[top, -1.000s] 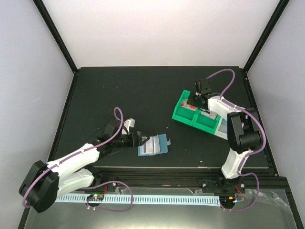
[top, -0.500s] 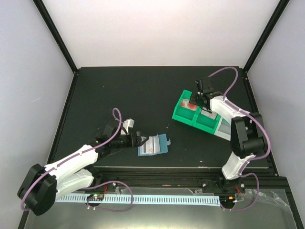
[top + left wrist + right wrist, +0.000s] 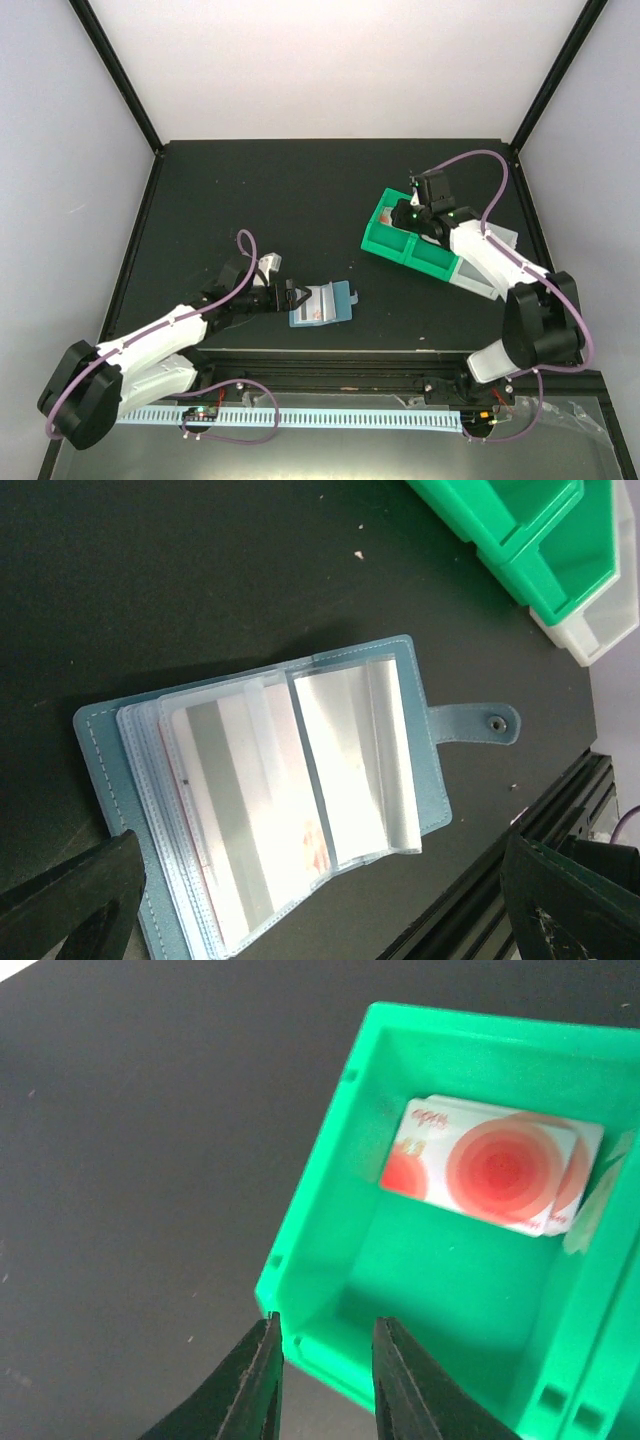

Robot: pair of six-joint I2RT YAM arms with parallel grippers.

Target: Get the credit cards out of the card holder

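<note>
The light blue card holder (image 3: pixel 322 303) lies open on the black table, clear sleeves up. In the left wrist view the card holder (image 3: pixel 105 740) shows a pale card (image 3: pixel 240 820) with a red mark inside a sleeve. My left gripper (image 3: pixel 296 293) stands wide open just left of the holder, its fingers (image 3: pixel 70 900) on either side of the holder's near end. My right gripper (image 3: pixel 327 1332) hovers open over the corner of a green bin (image 3: pixel 330 1210), nothing between its fingers. A whitish-pink credit card with red circles (image 3: pixel 490 1165) lies in that bin.
A second green bin (image 3: pixel 437 258) and a clear bin (image 3: pixel 478 272) adjoin the first at the right. The table's metal front rail (image 3: pixel 330 362) runs just below the holder. Black frame posts and white walls close off the back and sides.
My right gripper has opened and drawn back from inside the green bin, leaving the card lying there. The right arm's elbow swung out to the right. The left arm stayed put.
</note>
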